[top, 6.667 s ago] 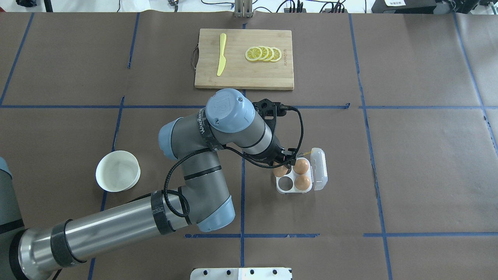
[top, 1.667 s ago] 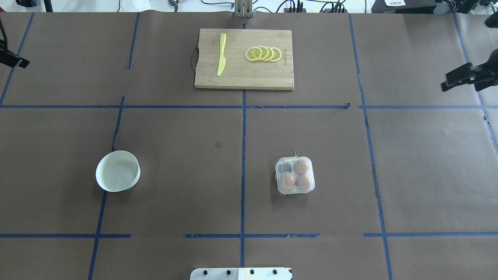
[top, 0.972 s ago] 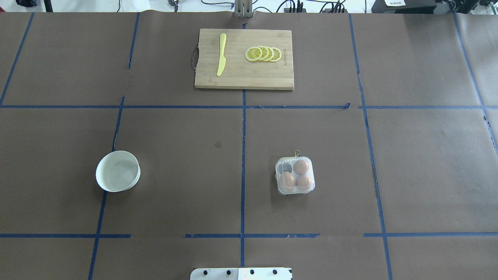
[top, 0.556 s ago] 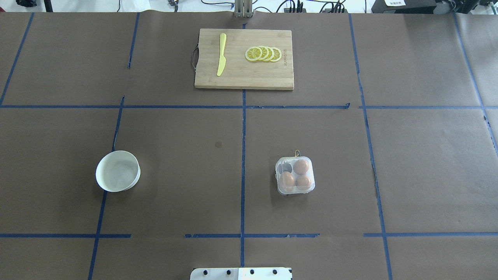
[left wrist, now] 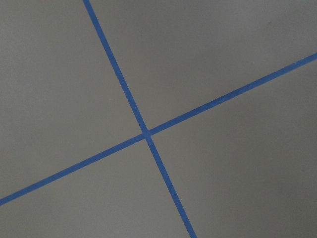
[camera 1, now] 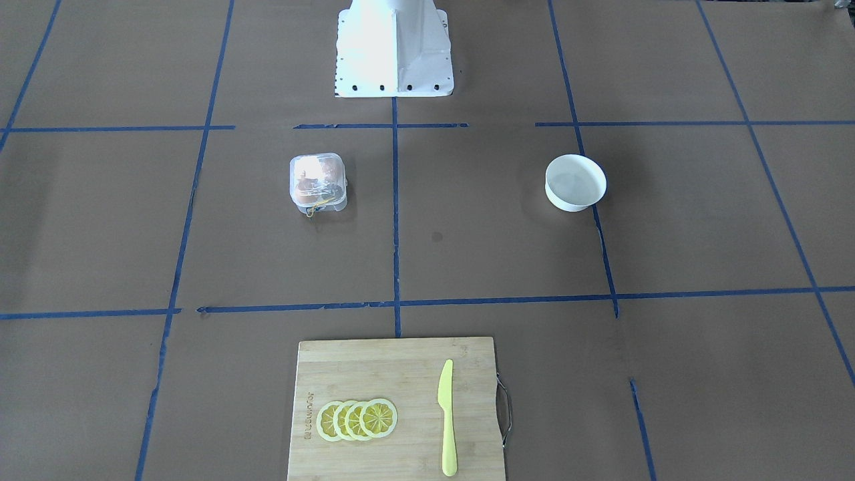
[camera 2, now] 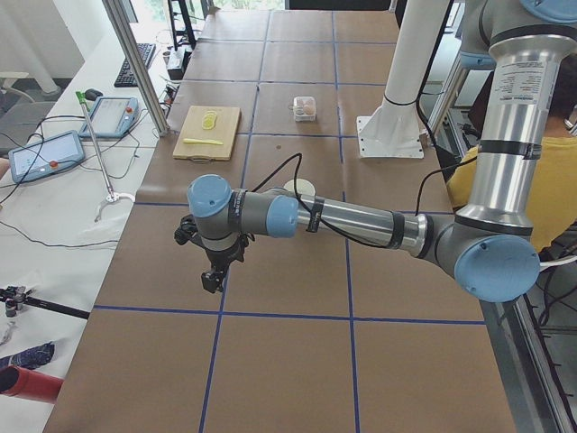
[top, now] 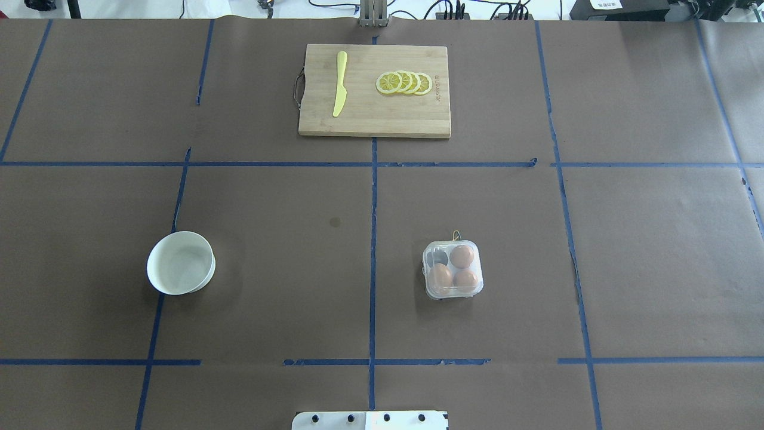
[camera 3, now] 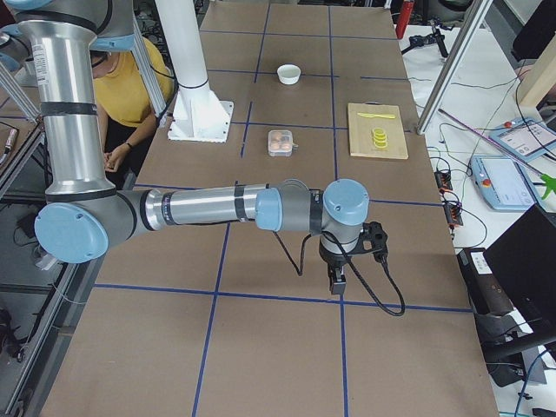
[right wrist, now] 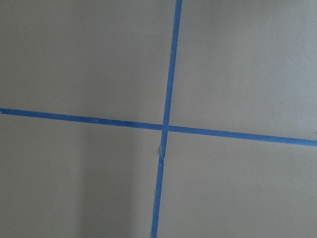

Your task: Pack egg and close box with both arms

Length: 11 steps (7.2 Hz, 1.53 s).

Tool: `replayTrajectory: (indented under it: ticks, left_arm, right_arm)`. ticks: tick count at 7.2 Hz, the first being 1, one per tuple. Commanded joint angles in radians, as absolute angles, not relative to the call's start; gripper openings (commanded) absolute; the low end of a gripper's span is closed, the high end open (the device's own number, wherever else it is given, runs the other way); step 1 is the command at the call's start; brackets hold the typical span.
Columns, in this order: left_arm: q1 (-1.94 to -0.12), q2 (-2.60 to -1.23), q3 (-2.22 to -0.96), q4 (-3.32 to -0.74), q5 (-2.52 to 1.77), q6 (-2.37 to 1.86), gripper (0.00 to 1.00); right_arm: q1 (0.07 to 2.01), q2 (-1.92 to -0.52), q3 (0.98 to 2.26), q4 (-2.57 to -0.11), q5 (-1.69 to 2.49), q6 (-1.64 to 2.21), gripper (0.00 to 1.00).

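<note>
The clear egg carton sits on the table right of centre with its lid down. Three orange-brown eggs show through the lid, one of them at the far right cell; the far left cell is empty. The yellow cord sticks out at its far side. The carton also shows in the front-facing view. Both arms are out of the overhead view. My left gripper hangs over the table's left end and my right gripper over the right end, both far from the carton. I cannot tell whether they are open or shut.
A round white bowl stands at the left. A wooden cutting board at the far middle holds a yellow knife and lemon slices. The white base block is at the near edge.
The left arm that was over the open carton has left the overhead view, and the lid is now down. The gripper parts at both edges 1.7 s ago are gone.
</note>
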State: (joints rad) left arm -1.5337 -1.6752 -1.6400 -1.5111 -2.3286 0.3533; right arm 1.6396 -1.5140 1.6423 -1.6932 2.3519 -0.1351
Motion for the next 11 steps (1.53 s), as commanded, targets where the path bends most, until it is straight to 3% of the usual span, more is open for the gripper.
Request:
replayTrajectory:
  ticks: [1, 11]
  left_arm:
    - [-1.534, -1.700, -1.626, -1.526, -2.326, 0.360, 1.00]
    - [-1.545, -1.683, -1.618, -1.450, -2.393, 0.155, 1.00]
  right_arm:
    - [1.638, -1.523, 1.640, -1.694, 2.352, -0.138, 1.00]
    - [1.491, -1.500, 1.638, -1.703, 2.318, -0.087, 1.00]
